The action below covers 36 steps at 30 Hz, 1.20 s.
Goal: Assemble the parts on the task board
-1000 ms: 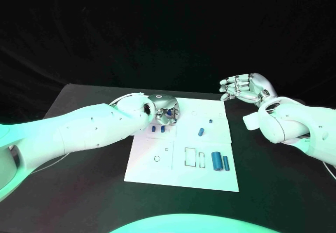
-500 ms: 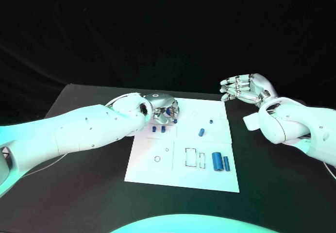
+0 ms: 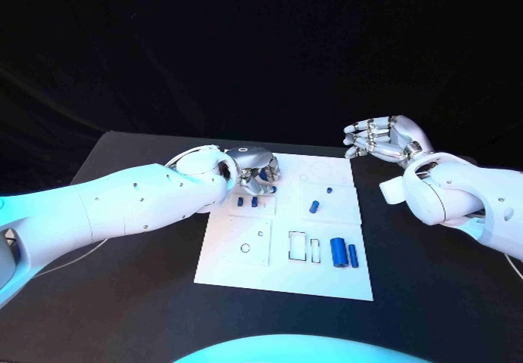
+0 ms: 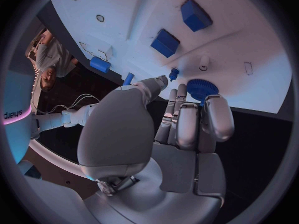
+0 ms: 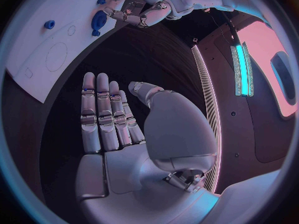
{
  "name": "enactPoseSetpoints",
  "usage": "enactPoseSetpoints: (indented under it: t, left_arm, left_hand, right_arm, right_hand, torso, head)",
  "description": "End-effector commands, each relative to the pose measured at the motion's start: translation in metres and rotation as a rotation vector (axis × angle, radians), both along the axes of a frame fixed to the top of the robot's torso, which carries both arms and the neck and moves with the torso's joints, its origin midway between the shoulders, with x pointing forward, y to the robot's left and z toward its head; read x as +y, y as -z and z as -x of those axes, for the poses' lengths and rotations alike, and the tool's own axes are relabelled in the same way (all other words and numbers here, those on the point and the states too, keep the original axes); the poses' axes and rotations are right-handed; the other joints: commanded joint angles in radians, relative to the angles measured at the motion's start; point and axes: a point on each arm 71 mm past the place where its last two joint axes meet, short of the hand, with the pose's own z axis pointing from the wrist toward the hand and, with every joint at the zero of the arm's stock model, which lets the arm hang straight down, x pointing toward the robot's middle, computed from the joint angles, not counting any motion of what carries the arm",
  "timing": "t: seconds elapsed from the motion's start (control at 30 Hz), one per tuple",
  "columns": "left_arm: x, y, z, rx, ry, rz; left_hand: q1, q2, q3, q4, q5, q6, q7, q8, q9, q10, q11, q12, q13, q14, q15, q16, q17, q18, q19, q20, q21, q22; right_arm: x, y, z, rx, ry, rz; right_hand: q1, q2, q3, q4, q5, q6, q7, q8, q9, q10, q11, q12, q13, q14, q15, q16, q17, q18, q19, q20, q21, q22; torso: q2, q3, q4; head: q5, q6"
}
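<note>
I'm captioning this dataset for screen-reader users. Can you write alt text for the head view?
The robot's left hand hovers over the far left corner of the white task board, which lies on a black table. Small blue parts lie scattered on the board, and the right hand hangs open beyond its far right corner.

White smooth-shelled arms, small dark screw dots; silver segmented left robot hand (image 3: 253, 170), right robot hand (image 3: 384, 139).

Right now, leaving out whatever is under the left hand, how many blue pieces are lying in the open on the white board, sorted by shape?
Big cylinders: 2
Small blocks: 2
Short rod: 1
Tiny peg: 1
Total: 6
</note>
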Motion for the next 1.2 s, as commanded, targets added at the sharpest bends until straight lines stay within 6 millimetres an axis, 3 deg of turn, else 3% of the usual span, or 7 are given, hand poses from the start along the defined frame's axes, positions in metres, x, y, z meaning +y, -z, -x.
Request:
enactPoseSetpoints:
  t: [0.03, 0.47, 1.2]
  left_arm:
    - [-0.004, 0.003, 0.000, 0.029, 0.012, -0.034]
    - [-0.012, 0.009, -0.003, 0.038, 0.005, -0.113]
    - [-0.019, 0.013, -0.004, 0.047, 0.002, -0.187]
  left_hand:
    - [-0.006, -0.001, -0.020, -0.002, -0.005, -0.008, -0.004, -0.011, -0.004, -0.021, 0.004, -0.013, -0.002, -0.004, 0.006, -0.008, -0.011, -0.004, -0.009, 0.006, -0.013, -0.011]
    - [0.011, 0.018, -0.049, -0.011, -0.007, 0.008, -0.023, -0.009, -0.010, -0.055, -0.005, 0.008, 0.009, -0.012, -0.003, -0.010, -0.025, -0.001, -0.017, -0.001, -0.023, -0.023]
    - [0.046, 0.057, -0.011, -0.037, -0.005, 0.052, -0.028, 0.008, -0.011, -0.040, -0.017, 0.073, 0.039, -0.007, -0.012, 0.005, -0.012, -0.005, -0.006, -0.010, -0.006, -0.002]
  right_arm:
    - [0.002, 0.000, 0.000, -0.007, -0.014, 0.004]
    - [0.002, 0.000, 0.000, -0.007, -0.015, 0.004]
    - [0.003, 0.000, 0.001, -0.006, -0.019, 0.002]
  right_hand:
    - [-0.006, 0.002, -0.001, 0.004, 0.004, -0.002, 0.004, -0.005, 0.000, 0.005, 0.006, -0.007, -0.001, -0.006, 0.001, -0.004, 0.001, 0.011, -0.006, 0.004, -0.006, -0.002]
    - [-0.007, 0.002, -0.001, 0.005, 0.004, -0.003, 0.004, -0.006, 0.000, 0.004, 0.006, -0.008, -0.002, -0.007, 0.002, -0.005, 0.001, 0.011, -0.007, 0.004, -0.006, -0.002]
    - [-0.008, 0.002, -0.001, 0.006, 0.004, -0.003, 0.004, -0.006, 0.000, 0.005, 0.006, -0.008, -0.002, -0.007, 0.002, -0.005, 0.001, 0.011, -0.007, 0.004, -0.007, -0.003]
  torso:
    - [0.001, 0.0002, -0.0012]
    - [0.001, 0.0001, -0.0024]
    - [0.002, 0.0002, -0.0015]
  head:
    - [0.002, 0.000]
    - [0.002, 0.001]
    - [0.000, -0.005]
